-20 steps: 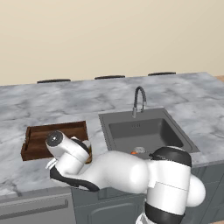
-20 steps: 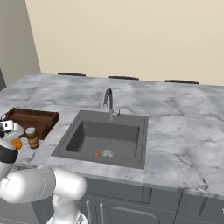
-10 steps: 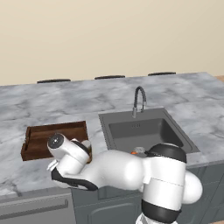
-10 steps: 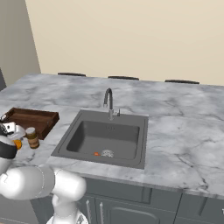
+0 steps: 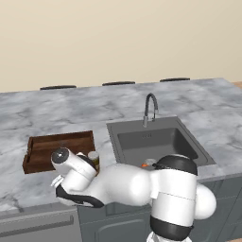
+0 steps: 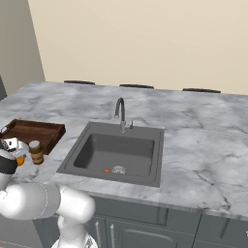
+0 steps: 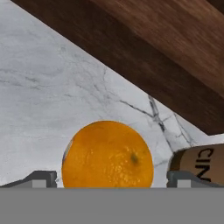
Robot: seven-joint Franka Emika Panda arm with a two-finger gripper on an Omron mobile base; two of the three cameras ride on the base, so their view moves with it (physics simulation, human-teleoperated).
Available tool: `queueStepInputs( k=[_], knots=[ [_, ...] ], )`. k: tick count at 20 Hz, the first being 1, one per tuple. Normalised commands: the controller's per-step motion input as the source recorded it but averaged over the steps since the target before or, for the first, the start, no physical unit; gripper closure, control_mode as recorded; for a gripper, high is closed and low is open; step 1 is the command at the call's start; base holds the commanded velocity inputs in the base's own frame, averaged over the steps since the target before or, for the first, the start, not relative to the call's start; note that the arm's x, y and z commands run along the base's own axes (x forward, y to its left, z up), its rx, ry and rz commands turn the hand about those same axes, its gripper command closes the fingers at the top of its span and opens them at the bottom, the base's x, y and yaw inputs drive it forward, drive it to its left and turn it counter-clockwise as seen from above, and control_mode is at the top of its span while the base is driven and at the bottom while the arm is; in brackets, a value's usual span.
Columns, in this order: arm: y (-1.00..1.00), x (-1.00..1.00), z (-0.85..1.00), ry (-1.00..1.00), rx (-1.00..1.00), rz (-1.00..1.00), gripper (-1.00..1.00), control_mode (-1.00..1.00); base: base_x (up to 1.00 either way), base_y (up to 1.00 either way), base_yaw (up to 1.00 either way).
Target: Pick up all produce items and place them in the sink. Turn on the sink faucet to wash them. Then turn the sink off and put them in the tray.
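Sitting on the grey marble counter [image 7: 48, 87] just in front of the wooden tray [image 7: 175, 52]: the orange [image 7: 107, 155], framed between the wide-spread fingertips [image 7: 41, 178] of the gripper [image 7: 112, 180]. Standing just right of it: a brown jar [image 7: 201, 159]. Lying farther right in the sink [image 6: 121, 150], beside the drain [image 6: 118, 169]: the carrot piece [image 6: 106, 170].

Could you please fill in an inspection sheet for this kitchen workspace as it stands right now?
Surface: grey marble counter, dry-looking.
Job's things: orange fruit on the counter beside the tray; carrot-like piece in the sink near the drain; faucet, no water seen.
Clutter: brown jar next to the fruit.
Grippers: gripper open, fingertips either side of the fruit, not closed on it.
Cables: nothing seen.
Surroundings: beige wall.
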Motion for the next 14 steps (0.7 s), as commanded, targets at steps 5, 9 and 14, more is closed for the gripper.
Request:
queueStepInputs(
  k=[5, 9, 14],
  knots=[
    [0.0, 0.01, -0.16, 0.0, 0.0, 0.0, 1.0, -1.0, 0.0, 0.0, 0.0],
    [0.0, 0.0, -0.03, 0.0, 0.0, 0.0, 1.0, -1.0, 0.0, 0.0, 0.0],
    [0.0, -0.13, 0.05, -0.02, 0.0, 0.0, 1.0, -1.0, 0.0, 0.0, 0.0]
  ],
)
